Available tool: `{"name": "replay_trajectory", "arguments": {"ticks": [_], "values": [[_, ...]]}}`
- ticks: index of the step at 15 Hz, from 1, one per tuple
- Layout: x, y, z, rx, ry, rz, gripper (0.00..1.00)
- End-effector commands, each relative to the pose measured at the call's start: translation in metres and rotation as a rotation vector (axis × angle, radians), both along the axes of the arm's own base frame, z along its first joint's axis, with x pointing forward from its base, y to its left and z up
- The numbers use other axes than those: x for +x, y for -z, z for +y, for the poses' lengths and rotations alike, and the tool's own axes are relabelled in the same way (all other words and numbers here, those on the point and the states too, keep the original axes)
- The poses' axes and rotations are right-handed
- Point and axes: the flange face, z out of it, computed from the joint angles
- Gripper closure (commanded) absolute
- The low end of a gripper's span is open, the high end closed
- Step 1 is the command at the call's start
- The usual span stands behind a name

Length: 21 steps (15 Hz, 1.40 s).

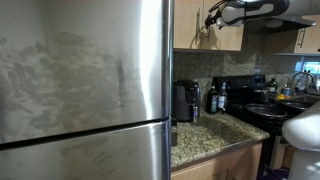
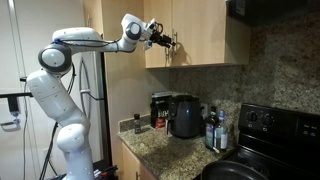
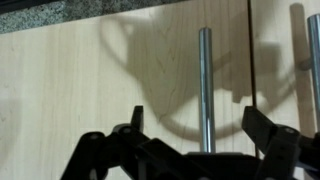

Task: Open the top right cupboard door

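The top right cupboard door [image 3: 110, 85] is light tan wood with a slim silver bar handle [image 3: 205, 80]. It looks shut and flush with the matching neighbour door [image 3: 280, 60], which has its own handle [image 3: 300, 55]. My gripper [image 3: 200, 125] is open, with its dark fingers on either side of the first handle and not touching it. In both exterior views the gripper [image 2: 165, 40] [image 1: 210, 18] is up at the middle of the wall cupboard, in front of the door [image 2: 210, 30] [image 1: 228, 38].
A steel fridge [image 1: 85, 90] stands beside the cupboards. A granite counter [image 2: 165, 150] below holds a dark appliance [image 2: 186, 115] and bottles [image 2: 212, 128]. A black stove [image 2: 265, 130] and a range hood [image 1: 275, 22] are nearby.
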Motion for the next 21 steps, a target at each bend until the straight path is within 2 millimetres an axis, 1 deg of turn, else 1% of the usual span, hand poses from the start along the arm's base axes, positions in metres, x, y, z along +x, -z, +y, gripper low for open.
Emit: {"name": "replay_trajectory", "arguments": {"ticks": [1,3,4,5,8,11,12,13,14,15,16,17,19,21], "values": [[0.024,-0.016,0.002,0.005,-0.003,-0.058,0.0],[0.03,-0.018,0.001,-0.005,0.03,-0.07,0.0],[0.034,-0.018,0.0,-0.022,0.047,-0.082,0.12],[0.037,-0.018,0.001,-0.033,0.058,-0.083,0.26],[0.037,-0.018,0.007,-0.06,0.078,-0.096,0.46],[0.037,-0.017,0.009,-0.068,0.096,-0.108,0.68],[0.038,-0.017,0.007,-0.067,0.105,-0.11,0.74],[0.038,-0.017,0.003,-0.062,0.114,-0.111,0.83],[0.038,-0.016,-0.002,-0.053,0.126,-0.106,0.88],[0.037,-0.015,-0.003,-0.039,0.137,-0.099,0.96],[0.033,-0.014,-0.006,-0.031,0.17,-0.089,0.98],[0.025,-0.015,-0.011,-0.025,0.21,-0.072,1.0],[0.01,-0.019,-0.019,-0.032,0.251,-0.083,0.96],[-0.011,-0.021,-0.031,-0.021,0.262,-0.103,0.96]]}}
